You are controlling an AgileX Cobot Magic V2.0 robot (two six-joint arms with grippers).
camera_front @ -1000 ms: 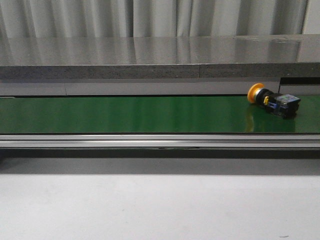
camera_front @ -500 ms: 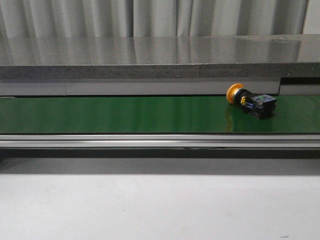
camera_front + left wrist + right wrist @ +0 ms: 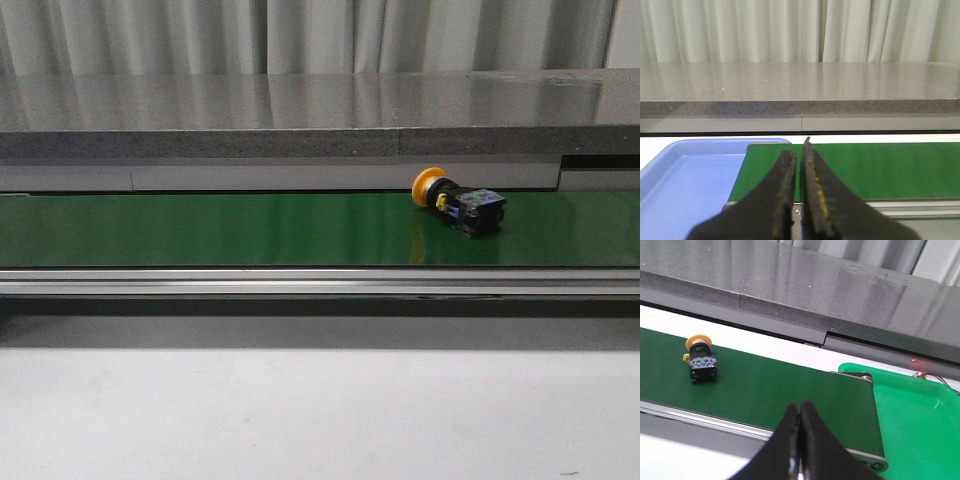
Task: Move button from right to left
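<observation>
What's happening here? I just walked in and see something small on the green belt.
Nothing is being handled right now. A push-button switch lies on its side on the green conveyor belt, right of centre in the front view. Both the left gripper and right gripper hang shut and empty, well clear of it. A blue tray sits at the belt's left end, a green tray at its right.

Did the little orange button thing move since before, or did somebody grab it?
The small push-button with the round orange cap and black body slid leftward along the green conveyor belt, lying on its side as before. Nobody grabbed it: in the front view no gripper came near it. The grey counter behind stayed the same.
</observation>
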